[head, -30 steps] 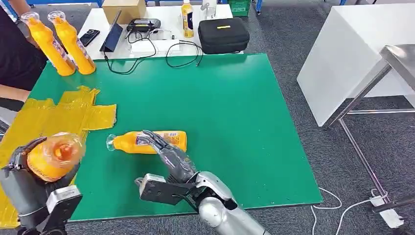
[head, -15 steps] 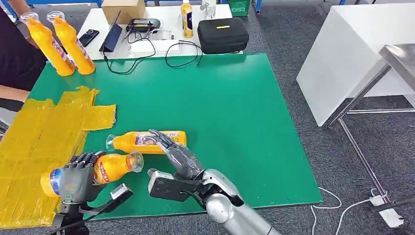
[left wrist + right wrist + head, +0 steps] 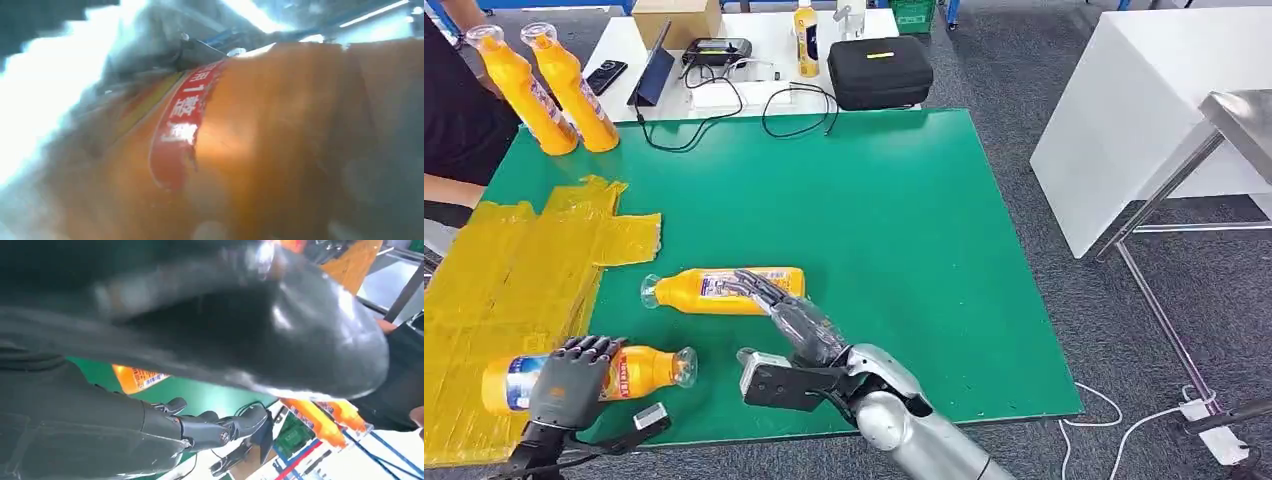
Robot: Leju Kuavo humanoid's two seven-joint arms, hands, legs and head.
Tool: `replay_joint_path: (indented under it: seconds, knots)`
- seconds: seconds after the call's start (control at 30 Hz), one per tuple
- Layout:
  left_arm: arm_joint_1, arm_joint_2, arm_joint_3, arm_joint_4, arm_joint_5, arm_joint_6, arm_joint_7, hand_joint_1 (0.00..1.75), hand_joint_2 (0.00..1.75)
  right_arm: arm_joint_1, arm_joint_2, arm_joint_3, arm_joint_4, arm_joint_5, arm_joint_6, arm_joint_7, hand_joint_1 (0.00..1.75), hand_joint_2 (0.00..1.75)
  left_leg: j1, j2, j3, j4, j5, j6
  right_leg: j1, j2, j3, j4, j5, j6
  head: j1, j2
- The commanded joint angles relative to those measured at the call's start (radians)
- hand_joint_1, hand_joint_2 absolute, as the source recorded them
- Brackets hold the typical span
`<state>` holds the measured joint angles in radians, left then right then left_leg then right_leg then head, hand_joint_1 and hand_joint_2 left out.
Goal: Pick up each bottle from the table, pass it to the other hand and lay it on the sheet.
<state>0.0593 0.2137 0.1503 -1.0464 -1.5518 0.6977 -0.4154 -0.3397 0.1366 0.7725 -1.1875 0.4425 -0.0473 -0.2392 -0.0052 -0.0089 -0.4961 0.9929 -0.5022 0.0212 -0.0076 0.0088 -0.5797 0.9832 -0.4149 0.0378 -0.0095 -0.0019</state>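
- Orange liquid fills the held bottle (image 3: 584,374); it has a clear cap end, a red label band with white characters, and a blue-white label toward its base. It lies on its side, base over the yellow sheet (image 3: 514,270), neck pointing out over the green.
- Left hand (image 3: 564,381) has its dark fingers wrapped over the middle of this bottle, clamped on it. The left wrist view is blurred; orange body and red band (image 3: 180,125) are readable.
- Second bottle (image 3: 724,290), same orange, lies on its side on the green table (image 3: 904,220), near the sheet's edge, cap toward the sheet.
- Right hand (image 3: 789,315) is extended with fingers spread apart, holding nothing; fingertips overlap the second bottle in the head view, contact cannot be told.
- Two more orange bottles (image 3: 549,85) stand upright at the far left corner of the green top, beside a person's dark sleeve (image 3: 454,120).
- Sheet is crinkled, yellow, covering the left side of the table.
- Behind: a white table (image 3: 754,45) carrying a black case (image 3: 879,70), cables, a phone, a small bottle.
- Floor is grey carpet (image 3: 1024,90); a white bench (image 3: 1134,110) stands to the right.
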Motion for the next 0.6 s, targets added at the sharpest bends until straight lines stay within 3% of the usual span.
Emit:
replay_joint_path:
  seconds: [0.03, 0.1, 0.17, 0.3, 0.47, 0.5, 0.53, 0.57, 0.6]
  knots:
    - [-0.023, 0.054, 0.017, 0.051, -0.004, 0.0, -0.006, 1.75, 1.75, -0.056, -0.043, 0.05, 0.018, -0.006, 0.004, -0.002, 0.0, 0.0, 0.0, 0.0, 0.001, -0.001, 0.0, -0.001, 0.0, 0.0, 0.001, -0.001, 0.0, 0.0, 0.0, 0.0]
    - [-0.023, 0.054, 0.017, 0.051, -0.004, 0.0, -0.006, 1.75, 1.75, -0.056, -0.043, 0.05, 0.018, -0.006, 0.004, -0.002, 0.0, 0.0, 0.0, 0.0, 0.001, -0.001, 0.0, -0.001, 0.0, 0.0, 0.001, -0.001, 0.0, 0.0, 0.0, 0.0]
    - [-0.017, 0.1, -0.008, 0.047, -0.019, 0.0, 0.037, 1.75, 1.75, -0.057, -0.046, 0.054, 0.022, -0.009, 0.007, -0.004, 0.0, 0.0, 0.001, 0.001, 0.002, -0.001, 0.0, -0.001, 0.001, 0.0, 0.002, -0.001, 0.0, 0.0, 0.0, 0.0]
    - [-0.036, 0.166, 0.039, 0.09, 0.011, 0.0, -0.01, 1.75, 1.75, -0.054, -0.049, 0.057, 0.027, -0.013, 0.01, -0.01, 0.0, 0.0, 0.002, 0.001, 0.001, 0.0, -0.001, -0.001, 0.001, 0.001, 0.001, -0.001, 0.0, -0.001, 0.0, 0.0]
    - [-0.08, 0.187, 0.054, 0.165, 0.03, 0.0, -0.05, 1.75, 1.75, -0.049, -0.046, 0.061, 0.033, -0.012, 0.01, -0.016, 0.0, 0.0, 0.001, -0.001, 0.001, -0.001, 0.0, -0.001, 0.001, -0.001, 0.001, -0.001, 0.0, -0.001, 0.0, 0.0]
    - [-0.083, 0.186, 0.053, 0.168, 0.031, 0.0, -0.054, 1.5, 1.75, -0.049, -0.046, 0.061, 0.034, -0.012, 0.01, -0.016, 0.0, 0.0, 0.002, -0.001, 0.002, -0.002, 0.0, -0.002, 0.002, -0.002, 0.002, -0.001, 0.0, -0.001, 0.0, 0.0]
    - [-0.081, 0.183, 0.051, 0.165, 0.032, 0.0, -0.063, 0.0, 1.75, -0.049, -0.046, 0.061, 0.034, -0.012, 0.01, -0.017, 0.0, 0.0, 0.001, -0.001, 0.001, -0.001, 0.0, -0.001, 0.001, -0.002, 0.001, -0.001, 0.0, -0.001, 0.0, 0.0]
    - [-0.088, 0.181, 0.048, 0.187, 0.013, 0.0, -0.059, 0.0, 1.75, -0.048, -0.047, 0.061, 0.033, -0.011, 0.01, -0.018, 0.0, 0.0, 0.001, -0.001, 0.001, -0.001, 0.0, -0.001, 0.001, -0.002, 0.001, -0.001, 0.0, -0.001, 0.0, 0.0]
    - [-0.091, 0.178, 0.044, 0.194, -0.01, 0.0, -0.044, 0.0, 0.0, -0.049, -0.047, 0.06, 0.033, -0.011, 0.011, -0.018, 0.0, 0.0, 0.001, -0.001, 0.002, -0.002, 0.001, -0.001, 0.001, -0.002, 0.002, -0.002, 0.0, -0.001, 0.0, 0.0]
